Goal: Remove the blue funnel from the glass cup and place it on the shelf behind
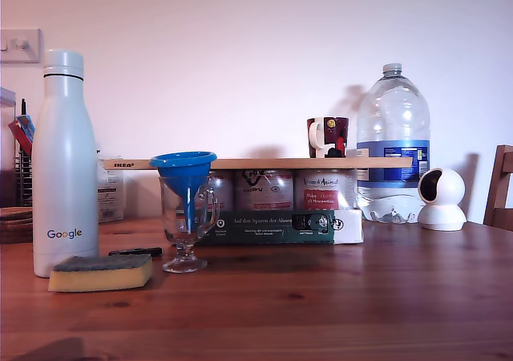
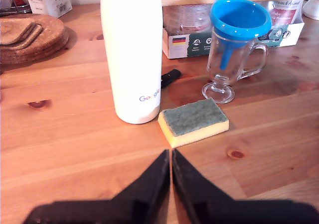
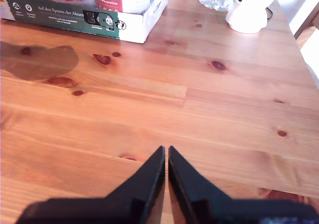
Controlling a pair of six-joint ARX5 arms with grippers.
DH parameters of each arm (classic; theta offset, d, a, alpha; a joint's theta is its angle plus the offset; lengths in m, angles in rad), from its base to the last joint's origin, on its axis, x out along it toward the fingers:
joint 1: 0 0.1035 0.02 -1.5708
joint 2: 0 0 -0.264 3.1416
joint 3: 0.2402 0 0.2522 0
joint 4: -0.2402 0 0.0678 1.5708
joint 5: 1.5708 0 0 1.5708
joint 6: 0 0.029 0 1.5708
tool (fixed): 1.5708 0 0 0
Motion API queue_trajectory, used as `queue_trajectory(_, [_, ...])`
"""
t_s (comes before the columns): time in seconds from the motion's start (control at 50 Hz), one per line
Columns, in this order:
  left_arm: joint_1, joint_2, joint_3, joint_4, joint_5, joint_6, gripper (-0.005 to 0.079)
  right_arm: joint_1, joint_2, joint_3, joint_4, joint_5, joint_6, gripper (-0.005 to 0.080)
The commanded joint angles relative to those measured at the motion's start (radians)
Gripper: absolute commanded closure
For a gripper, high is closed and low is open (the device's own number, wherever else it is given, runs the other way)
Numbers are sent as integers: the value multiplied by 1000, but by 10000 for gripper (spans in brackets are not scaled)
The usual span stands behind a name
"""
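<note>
My first gripper (image 2: pixel 170 157) is seen in the first wrist view held low above the wooden table (image 2: pixel 75 134), its black jaws brought together with only a hairline gap, nothing between them. It is aimed toward the white bottle (image 2: pixel 132 50), with the sponge (image 2: pixel 193 121) lying just beside that bottle's base. My second gripper (image 3: pixel 166 154) is likewise held over bare table, jaws pressed together and empty, well apart from the bottle and pointed toward the cardboard tray (image 3: pixel 99 20) of jars. Neither arm is visible in the exterior view.

The blue funnel (image 1: pixel 184 172) is seated in the glass cup (image 1: pixel 186 225), its wide mouth resting on the rim and its spout hanging inside. The cup stands upright on the table, near the bottle, on the exterior view's right of it, just past the sponge. The shelf (image 1: pixel 264 163) lies across the jar tops, behind the cup, farther back than the bottle.

"Google" is printed on the bottle in coloured letters. A small black "IKEA" mark is carried at the shelf end nearest the bottle. On the tray's green front, "Auf den Spuren der Ahnen" can be read in part; the jar labels are too blurred to be read with certainty.
</note>
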Motion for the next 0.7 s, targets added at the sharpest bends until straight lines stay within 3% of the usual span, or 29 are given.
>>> queue_trajectory(0.0, [3,3,-23,138,45,-103,766,0,3,-3,63,-52,86,762])
queue_trajectory(0.3, [3,3,-23,182,65,-104,766,0,3,-3,93,-74,111,762])
queue_trajectory(0.68, [-50,5,-23,356,159,-21,766,46,3,0,264,-320,315,762])
